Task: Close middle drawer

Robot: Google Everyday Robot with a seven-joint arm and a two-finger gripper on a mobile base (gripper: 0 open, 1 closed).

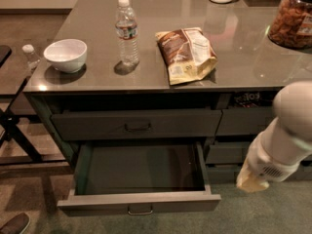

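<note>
The middle drawer [139, 172] is pulled far out of the dark grey-green counter cabinet, and its deep box looks empty. Its low front panel [97, 204] carries a small metal loop handle [140, 210] at the centre. Above it, a taller-fronted drawer [136, 124] is closed. My gripper [252, 182] hangs at the end of the white arm [287, 130], to the right of the open drawer and apart from it, at about the height of the drawer's right front corner.
On the countertop [243, 67] stand a white bowl [65, 55], a water bottle [126, 32], a snack bag [187, 54] and a jar of snacks [294, 19]. A folding side table [9, 77] with a small bottle [30, 56] stands on the left. A shoe [14, 224] shows at the bottom left.
</note>
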